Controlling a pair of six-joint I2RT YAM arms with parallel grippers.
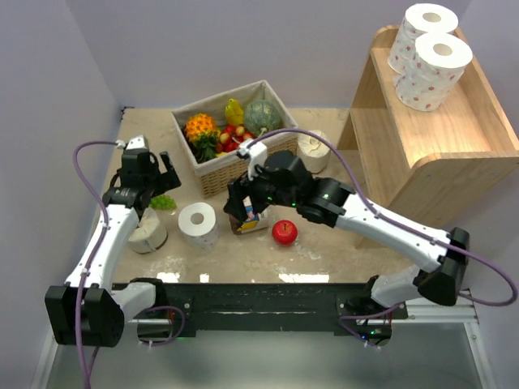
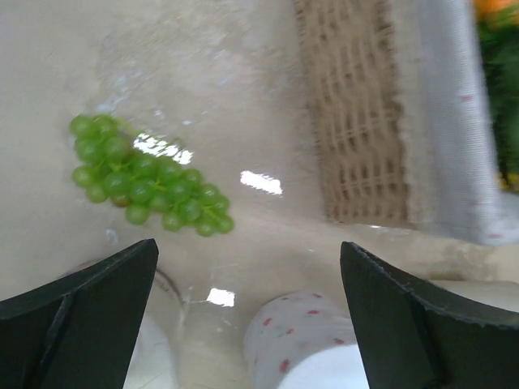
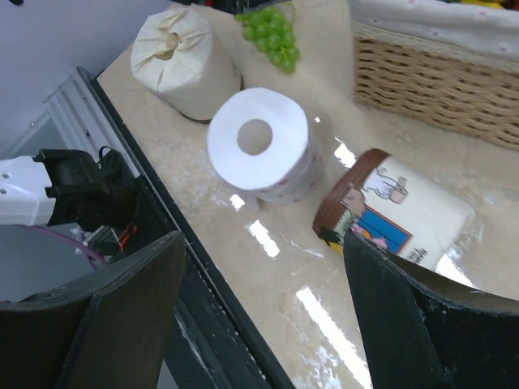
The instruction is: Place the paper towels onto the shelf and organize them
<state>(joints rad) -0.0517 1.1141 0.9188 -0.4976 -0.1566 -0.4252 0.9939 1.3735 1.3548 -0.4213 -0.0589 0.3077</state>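
Two pink-dotted paper towels (image 1: 431, 23) (image 1: 435, 70) stand on top of the light-wood shelf (image 1: 442, 142). A third dotted roll (image 1: 199, 224) (image 2: 312, 348) (image 3: 261, 147) stands upright on the table, with a cream roll (image 1: 148, 232) (image 3: 183, 58) to its left. Another cream roll (image 1: 312, 151) sits by the shelf's foot. My left gripper (image 1: 159, 172) (image 2: 247, 245) hangs open above the table between the grapes and the dotted roll, holding nothing. My right gripper (image 1: 241, 203) (image 3: 261, 241) is open and empty, above the jar.
A printed-label jar (image 1: 250, 221) (image 3: 397, 212) lies under the right wrist, with a red apple (image 1: 284, 232) next to it. Green grapes (image 1: 162, 201) (image 2: 146, 182) lie by the left gripper. A wicker fruit basket (image 1: 212, 174) (image 2: 361, 121) (image 3: 430, 77) stands behind them.
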